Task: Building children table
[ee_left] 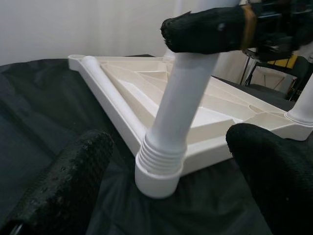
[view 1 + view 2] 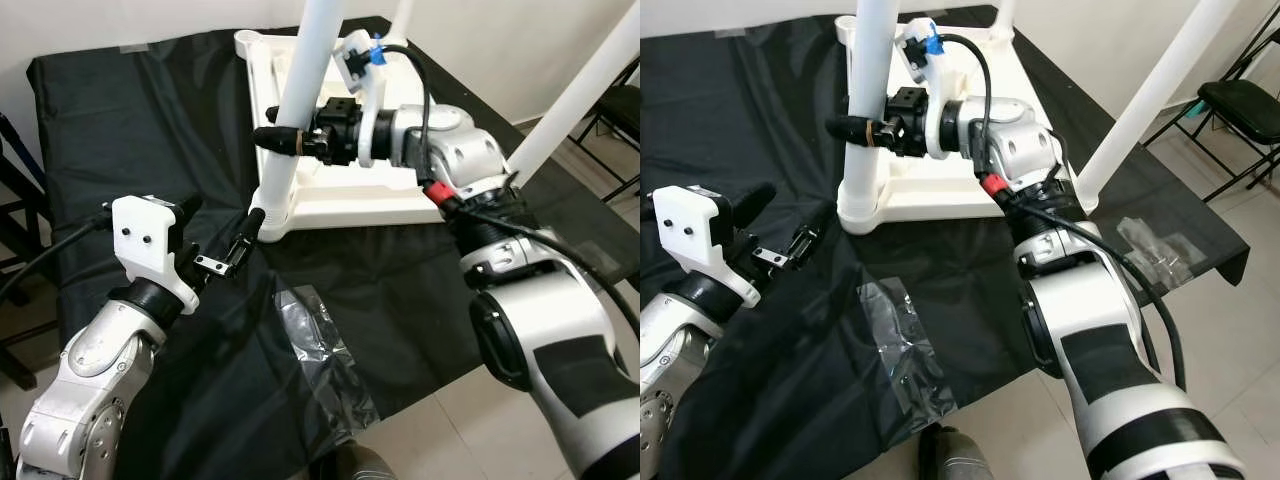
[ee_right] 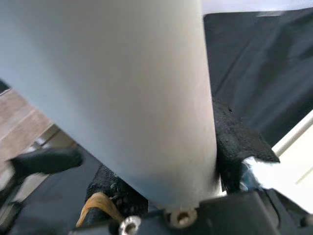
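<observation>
Clamping a white table leg at upper centre of the frame, the right gripper has its black fingers closed around the tube. That leg stands in the corner socket of the upturned white tabletop, which lies on a black cloth. At lower left, the left gripper hovers near the socket, fingers apart, holding nothing

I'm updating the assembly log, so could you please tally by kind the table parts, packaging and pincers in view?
White plastic tabletop, upside down: 1
White plastic tube legs standing in its corners: 3
Clear plastic bags on the black cloth: 2
Pincers, left open by the near corner, right clamped on the near leg: 2
Total: 8
</observation>
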### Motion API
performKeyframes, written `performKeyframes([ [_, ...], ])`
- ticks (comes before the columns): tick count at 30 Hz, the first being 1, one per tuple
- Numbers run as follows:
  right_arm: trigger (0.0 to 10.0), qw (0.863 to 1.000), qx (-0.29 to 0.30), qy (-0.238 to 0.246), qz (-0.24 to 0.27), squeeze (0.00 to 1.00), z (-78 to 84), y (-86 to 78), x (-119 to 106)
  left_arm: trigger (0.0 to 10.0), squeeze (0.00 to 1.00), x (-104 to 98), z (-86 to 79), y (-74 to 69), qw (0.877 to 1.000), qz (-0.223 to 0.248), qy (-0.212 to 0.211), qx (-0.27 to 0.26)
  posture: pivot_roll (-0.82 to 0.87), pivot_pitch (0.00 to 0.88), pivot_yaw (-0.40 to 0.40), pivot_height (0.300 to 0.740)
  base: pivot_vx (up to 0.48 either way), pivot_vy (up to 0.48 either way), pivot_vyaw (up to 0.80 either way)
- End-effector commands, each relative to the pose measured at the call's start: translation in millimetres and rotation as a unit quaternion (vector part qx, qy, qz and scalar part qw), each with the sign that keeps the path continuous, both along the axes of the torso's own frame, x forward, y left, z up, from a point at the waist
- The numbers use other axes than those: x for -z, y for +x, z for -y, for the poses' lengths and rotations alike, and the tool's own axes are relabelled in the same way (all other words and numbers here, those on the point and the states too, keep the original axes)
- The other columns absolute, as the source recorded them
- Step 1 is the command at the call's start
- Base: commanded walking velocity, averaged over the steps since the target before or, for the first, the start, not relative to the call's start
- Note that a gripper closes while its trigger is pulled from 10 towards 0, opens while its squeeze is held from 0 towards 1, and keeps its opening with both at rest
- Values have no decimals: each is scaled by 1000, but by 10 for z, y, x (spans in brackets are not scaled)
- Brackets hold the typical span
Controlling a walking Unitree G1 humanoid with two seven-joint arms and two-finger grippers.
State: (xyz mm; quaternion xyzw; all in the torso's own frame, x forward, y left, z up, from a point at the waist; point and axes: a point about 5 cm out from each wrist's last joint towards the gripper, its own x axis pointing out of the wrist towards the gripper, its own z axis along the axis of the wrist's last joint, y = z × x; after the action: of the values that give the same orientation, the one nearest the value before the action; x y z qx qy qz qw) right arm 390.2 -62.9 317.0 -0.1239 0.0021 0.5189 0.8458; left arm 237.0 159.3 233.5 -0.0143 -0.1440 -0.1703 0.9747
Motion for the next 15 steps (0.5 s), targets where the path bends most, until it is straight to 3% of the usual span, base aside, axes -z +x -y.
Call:
performKeyframes([
  [1,10000,995,76,-59,-27,0,147,115,301,10000,0,20,64,-47,1000,-7,-6,11,-37,273,-151,740,0,0,0],
  [8,10000,997,62,-35,11,0,-42,116,1,10000,0,97,129,-84,1000,-21,-12,14,-44,279,-165,740,0,0,0],
  [12,10000,996,79,-34,7,0,-35,137,-4,10000,0,107,134,-90,1000,-23,-12,14,-44,280,-166,740,0,0,0],
  [15,10000,992,127,-23,-8,0,33,189,25,10000,0,118,141,-99,1000,-25,-13,14,-45,280,-167,740,0,0,0],
])
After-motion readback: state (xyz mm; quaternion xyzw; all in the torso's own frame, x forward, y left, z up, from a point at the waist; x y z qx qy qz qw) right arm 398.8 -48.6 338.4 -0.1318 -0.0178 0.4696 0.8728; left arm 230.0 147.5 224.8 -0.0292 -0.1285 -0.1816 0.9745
